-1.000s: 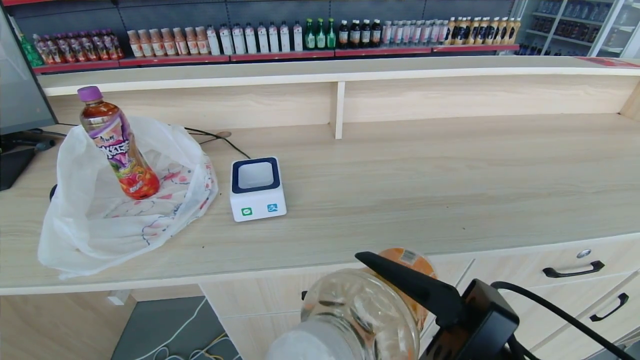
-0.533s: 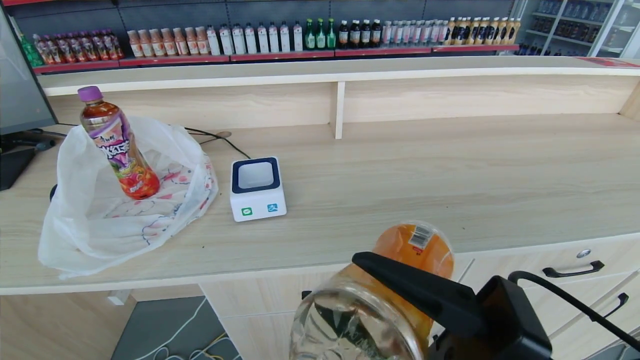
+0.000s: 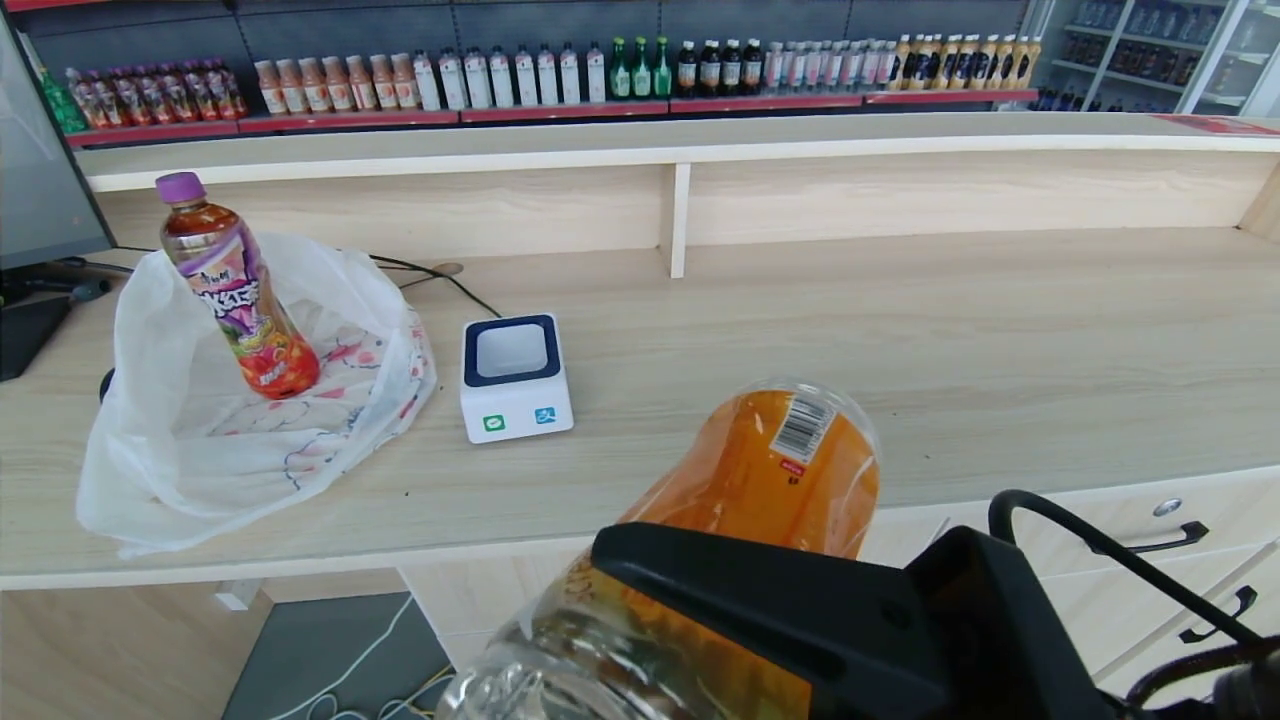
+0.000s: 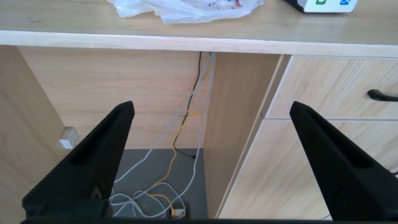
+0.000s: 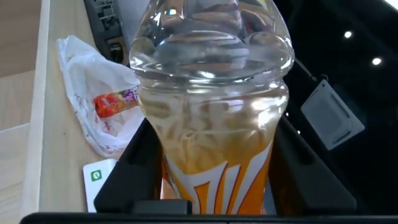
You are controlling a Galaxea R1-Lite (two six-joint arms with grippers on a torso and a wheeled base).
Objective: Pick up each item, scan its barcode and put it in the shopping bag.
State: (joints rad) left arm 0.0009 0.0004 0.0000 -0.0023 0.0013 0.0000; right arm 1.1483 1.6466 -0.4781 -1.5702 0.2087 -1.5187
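An orange drink bottle [image 3: 760, 480] lies tilted in my right gripper [image 3: 650, 590], which is shut on it just in front of the counter's front edge. Its base points toward the counter and its barcode label [image 3: 800, 430] faces up. In the right wrist view the bottle [image 5: 211, 124] sits between the two black fingers [image 5: 140, 162]. The white scanner [image 3: 515, 378] with a dark blue rim stands on the counter, left of the bottle. Left of it, the white shopping bag [image 3: 250, 410] holds a purple-capped bottle [image 3: 235, 290]. My left gripper [image 4: 211, 168] hangs open below the counter, facing the cabinet front.
A monitor [image 3: 40, 170] and cables stand at the counter's far left. A raised wooden shelf [image 3: 680, 150] runs along the back. Drawers with black handles [image 3: 1145, 545] sit under the counter on the right. Loose cables [image 4: 180, 137] lie on the floor below.
My right gripper has lifted the orange bottle up and forward toward the counter. The bottle has turned so its barcode label shows more fully.
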